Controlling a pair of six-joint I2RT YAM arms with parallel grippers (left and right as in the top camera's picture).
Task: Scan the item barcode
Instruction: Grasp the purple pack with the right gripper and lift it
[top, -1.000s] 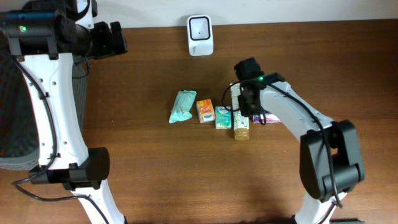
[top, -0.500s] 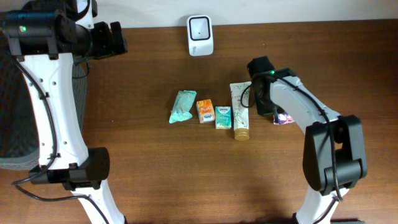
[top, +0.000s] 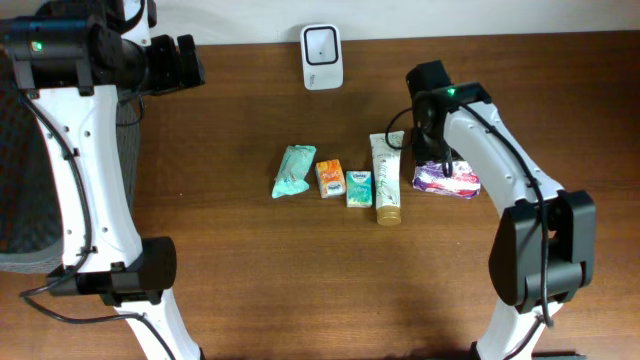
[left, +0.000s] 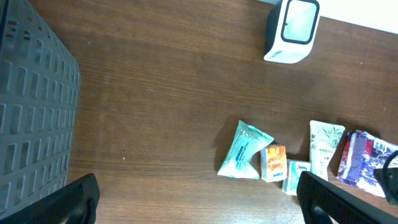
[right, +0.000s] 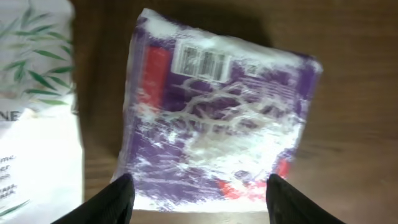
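Left arm (top: 75, 170): smooth white shell links, rounded black joint housings.
Left arm cable (top: 68, 150): thin, black, running along the white link.
Left arm light (top: 38, 46): small green dot on a black housing.
Right arm (top: 490, 150): the same white links and black joints.
Right arm cable (top: 518, 192): thin, black, lying against the white link.
Right arm light (top: 452, 92): small green dot.
Left gripper (left: 202, 202): matte black fingers (left: 68, 202) with blunt tips.
Right gripper (right: 199, 199): black fingers (right: 115, 199), rounded and blurred.
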